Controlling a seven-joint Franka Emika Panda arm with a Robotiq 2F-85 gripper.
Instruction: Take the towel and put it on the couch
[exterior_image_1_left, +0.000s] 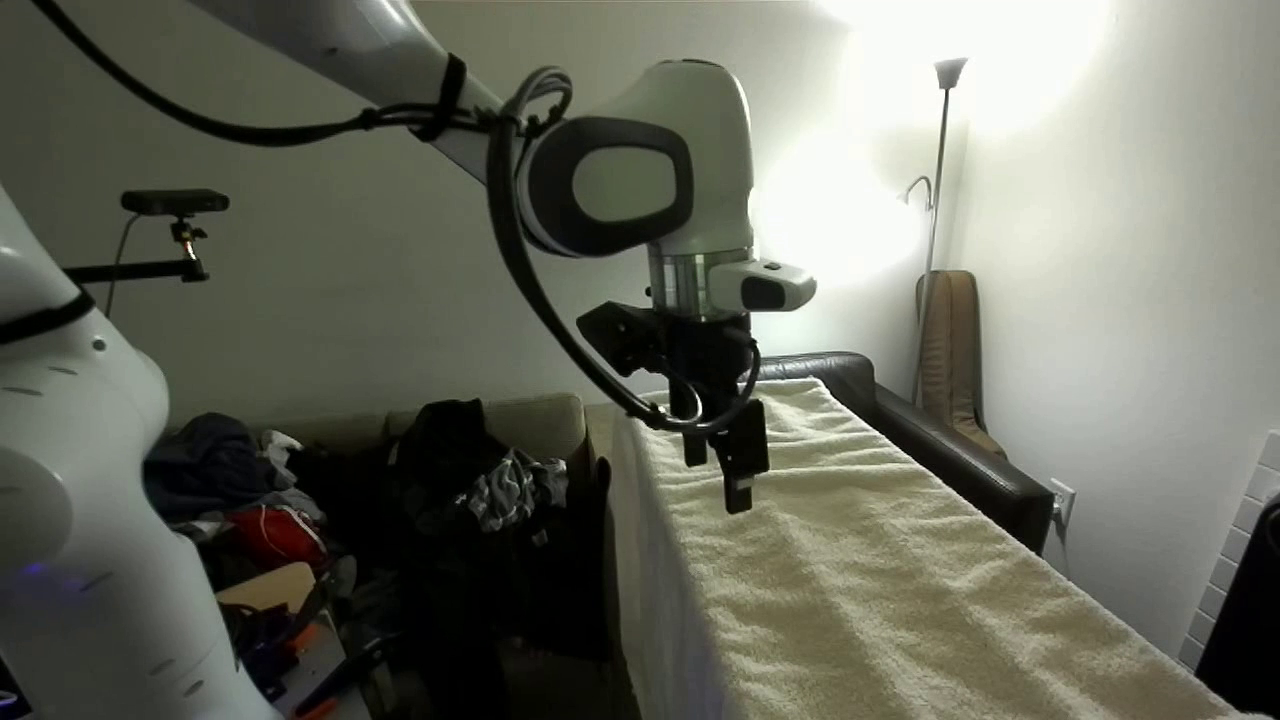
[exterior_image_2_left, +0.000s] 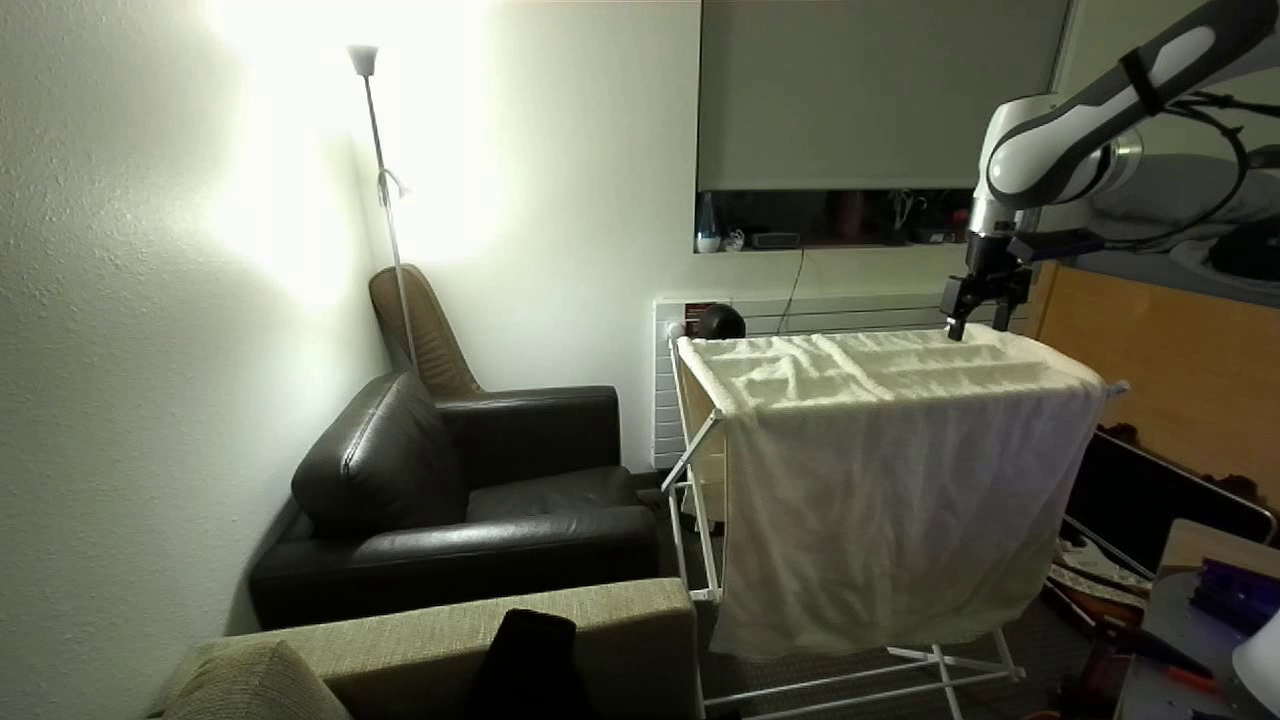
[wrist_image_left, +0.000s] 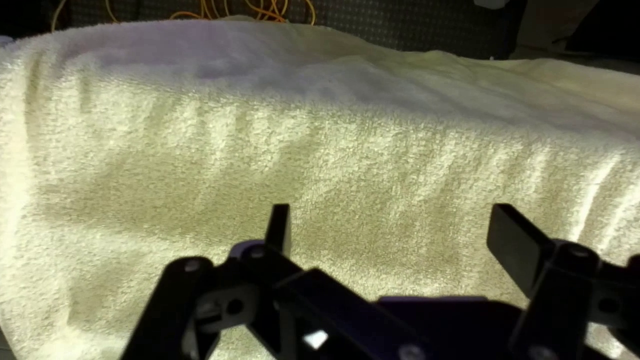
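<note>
Cream towel drapes white rack beneath wide-set gripper

In an exterior view, a beige couch stands near the rack. The towel covers the rack's top and hangs down its side. Black gripper fingers stand wide apart over the towel; whether their tips touch it, I cannot tell.

Towel: very large, cream, plain, soft fuzzy pile. Spread flat-wise over white drying rack, covering top. Upper face rippled in both exterior views: raised ridges, shallow dips between. Long side hangs low, near rack's bottom bars, fairly smooth, faint vertical creases, lower edge slightly wavy. Hanging parts greyer, in shade. Wrist view: one side drops past top, hem uneven; which side, cannot tell.
</note>
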